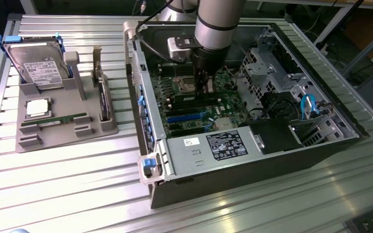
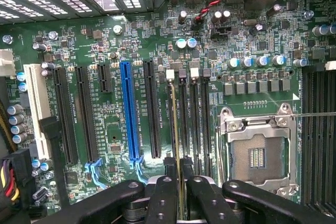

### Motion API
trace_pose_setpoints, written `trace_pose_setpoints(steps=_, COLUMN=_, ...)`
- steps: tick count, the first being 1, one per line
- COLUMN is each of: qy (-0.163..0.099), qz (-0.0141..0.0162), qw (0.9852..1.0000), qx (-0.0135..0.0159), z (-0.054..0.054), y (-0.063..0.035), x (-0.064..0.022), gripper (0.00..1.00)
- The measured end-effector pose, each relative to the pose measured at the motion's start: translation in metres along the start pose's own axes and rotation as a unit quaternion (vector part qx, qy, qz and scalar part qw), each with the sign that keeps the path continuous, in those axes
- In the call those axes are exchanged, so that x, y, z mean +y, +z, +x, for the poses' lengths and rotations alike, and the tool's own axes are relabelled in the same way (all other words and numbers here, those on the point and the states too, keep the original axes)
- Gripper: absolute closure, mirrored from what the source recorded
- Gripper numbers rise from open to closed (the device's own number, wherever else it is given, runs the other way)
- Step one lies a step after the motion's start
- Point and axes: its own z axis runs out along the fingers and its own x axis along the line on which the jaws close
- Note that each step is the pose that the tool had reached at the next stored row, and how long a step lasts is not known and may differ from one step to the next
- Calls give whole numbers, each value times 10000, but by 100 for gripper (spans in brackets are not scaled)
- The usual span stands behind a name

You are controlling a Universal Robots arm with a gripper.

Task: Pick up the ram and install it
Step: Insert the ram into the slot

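Tool (image 2: 178, 165) is clenched on the ram (image 2: 175, 124). The black fingers (image 2: 163, 198) pinch its two flat faces, and the stick runs edge-on out from between them. I can't tell where along its length the pinch sits.

Handling, my read:
- Light and stiff, with no real flex.
- Fragile: the chips and contact edge won't tolerate twist or side load.
- The faces are smooth, so a pinch could slip if anything resists.
- Best hold is flat face to flat face, up by the top edge and clear of the contacts.
- Any force should run straight along the board's plane, or it cocks.

Look: edge-on, the ram is only a thin pale-gold line, long and narrow. Its green face and chips aren't readable from this angle.

Where: it's lined up along the end DIMM slot, on the blue slot (image 2: 126, 108) side. The other dark DIMM slots (image 2: 195, 124) lie between it and the open CPU socket (image 2: 257, 153). I can't tell whether it's hovering, touching or seated.

In the exterior view, the tool (image 1: 204, 86) is down inside the open PC case (image 1: 342, 141), over the motherboard (image 1: 222, 109), at about 12 o'clock from the power supply (image 1: 220, 145).

Further out, at 9 o'clock of the case, a grey fixture (image 1: 63, 138) sits on the worktop (image 1: 76, 184). A second stick (image 1: 56, 120) stands on its long edge in it, green and narrow. The CPU chip (image 1: 36, 108) is at 11 o'clock from that stick, and the hard drive (image 1: 41, 65) is beyond.
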Motion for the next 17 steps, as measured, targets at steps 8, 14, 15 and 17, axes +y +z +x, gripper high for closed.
trace_pose_setpoints(steps=8, qy=-78, qz=1, qw=10000, qx=-5, z=0, y=44, x=6, gripper=86)
trace_pose_setpoints(steps=14, qy=-114, qz=1, qw=9999, qx=-8, z=-2, y=54, x=6, gripper=86)
trace_pose_setpoints(steps=15, qy=-115, qz=2, qw=9999, qx=-9, z=-5, y=55, x=5, gripper=86)
trace_pose_setpoints(steps=17, qy=-114, qz=1, qw=9999, qx=-8, z=-6, y=54, x=6, gripper=86)
